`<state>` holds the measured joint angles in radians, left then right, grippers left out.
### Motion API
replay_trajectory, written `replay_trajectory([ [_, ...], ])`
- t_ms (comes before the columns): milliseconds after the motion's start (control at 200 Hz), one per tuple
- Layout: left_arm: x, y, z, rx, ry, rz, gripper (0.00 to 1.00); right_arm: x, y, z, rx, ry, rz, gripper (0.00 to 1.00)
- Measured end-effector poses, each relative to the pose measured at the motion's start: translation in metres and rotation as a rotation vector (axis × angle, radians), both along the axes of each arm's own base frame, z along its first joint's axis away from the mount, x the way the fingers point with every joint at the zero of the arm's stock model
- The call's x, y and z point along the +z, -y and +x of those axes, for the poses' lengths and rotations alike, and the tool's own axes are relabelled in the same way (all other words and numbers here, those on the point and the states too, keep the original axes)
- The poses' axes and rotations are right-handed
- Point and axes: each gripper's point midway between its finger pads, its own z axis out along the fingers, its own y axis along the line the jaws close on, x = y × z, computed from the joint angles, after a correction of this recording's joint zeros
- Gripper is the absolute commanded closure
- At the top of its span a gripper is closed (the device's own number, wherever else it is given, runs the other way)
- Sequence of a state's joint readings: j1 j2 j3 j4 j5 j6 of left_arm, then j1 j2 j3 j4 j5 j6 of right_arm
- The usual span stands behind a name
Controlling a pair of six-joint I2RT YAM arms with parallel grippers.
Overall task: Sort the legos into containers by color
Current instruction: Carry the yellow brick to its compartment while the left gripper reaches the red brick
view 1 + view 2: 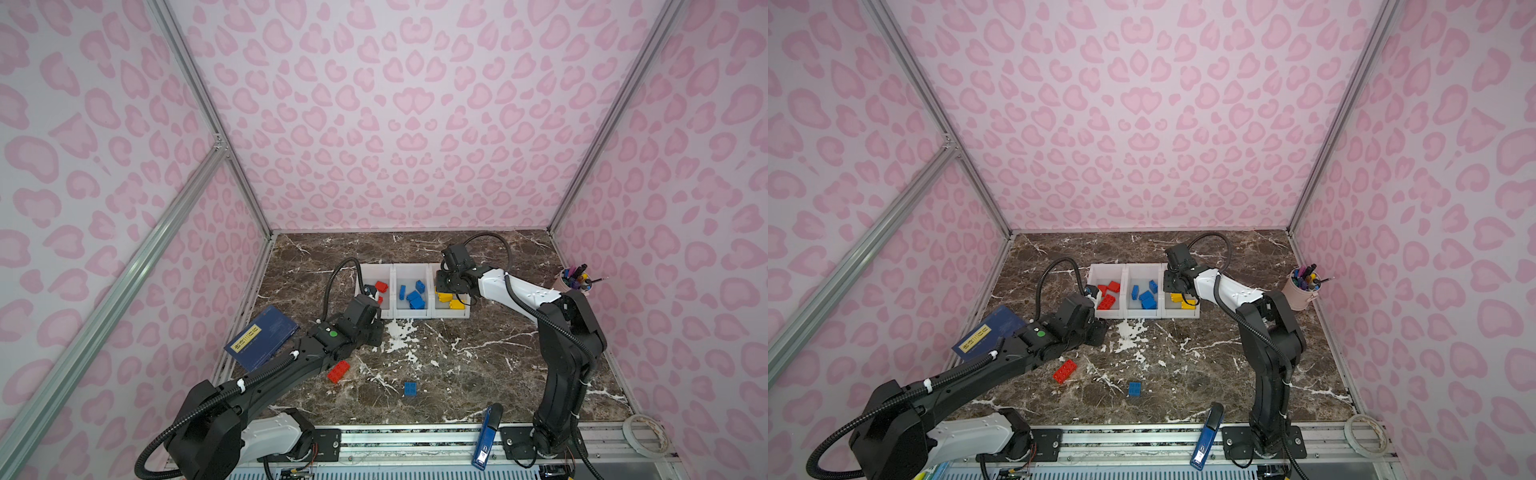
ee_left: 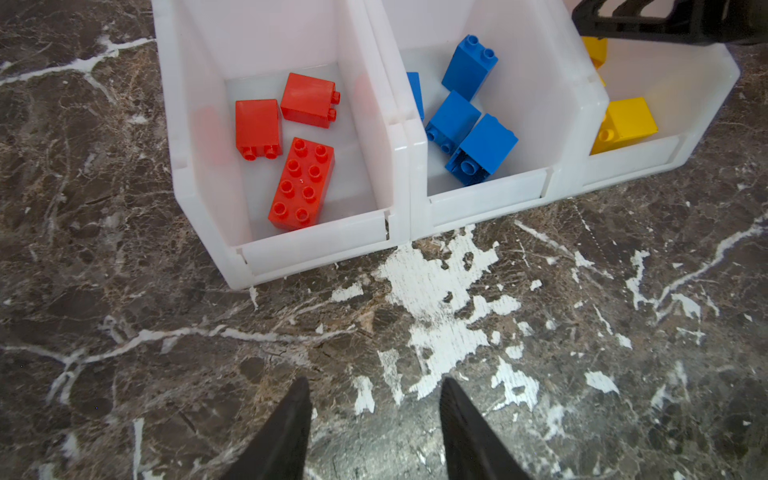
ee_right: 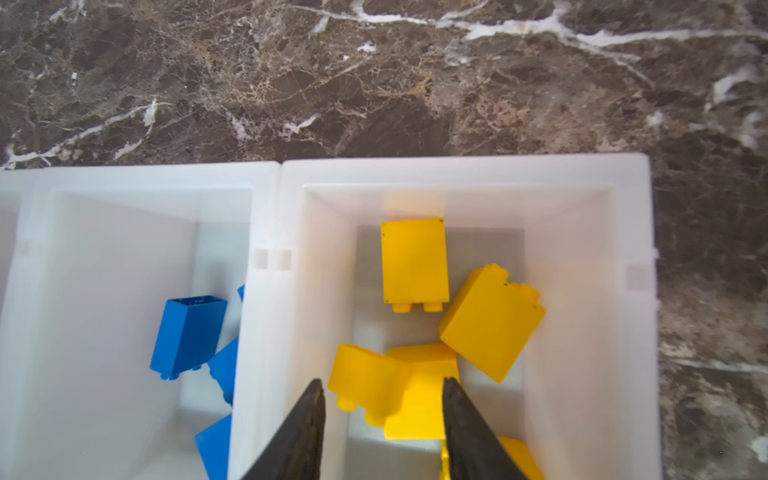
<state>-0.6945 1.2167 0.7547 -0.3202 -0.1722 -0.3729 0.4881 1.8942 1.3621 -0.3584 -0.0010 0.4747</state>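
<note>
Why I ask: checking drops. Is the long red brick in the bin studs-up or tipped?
Studs-up: the long red brick lies flat on the floor of its bin, eight studs showing.

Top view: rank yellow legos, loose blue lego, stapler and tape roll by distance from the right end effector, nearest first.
1. yellow legos: in the right bin, directly under the right end effector.
2. loose blue lego: lying centre front.
3. stapler: at the front edge.
4. tape roll: front right corner.
</note>
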Motion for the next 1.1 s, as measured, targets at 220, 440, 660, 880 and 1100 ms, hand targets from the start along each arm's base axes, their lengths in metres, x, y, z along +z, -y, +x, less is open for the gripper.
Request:
replay_trajectory([
  [220, 0.001, 0.005, -0.005, -0.008, -0.004, -0.011, 0.47, 0.011, 0.000, -0.001, 0.004, 0.012, 0.021, 0.46],
  [440, -0.002, 0.007, -0.015, -0.025, -0.024, -0.002, 0.47, 0.027, 0.005, -0.010, 0.004, 0.036, 0.035, 0.45],
  [660, 0.001, 0.000, -0.021, -0.002, -0.018, -0.002, 0.47, 0.038, 0.009, -0.018, 0.005, 0.055, 0.046, 0.45],
  [880, -0.001, -0.023, -0.032, 0.060, -0.018, 0.025, 0.46, 0.040, 0.016, -0.033, 0.009, 0.052, 0.052, 0.45],
  [1100, -0.019, -0.058, -0.056, 0.157, -0.075, 0.084, 0.42, 0.033, 0.022, -0.046, 0.009, 0.036, 0.048, 0.45],
])
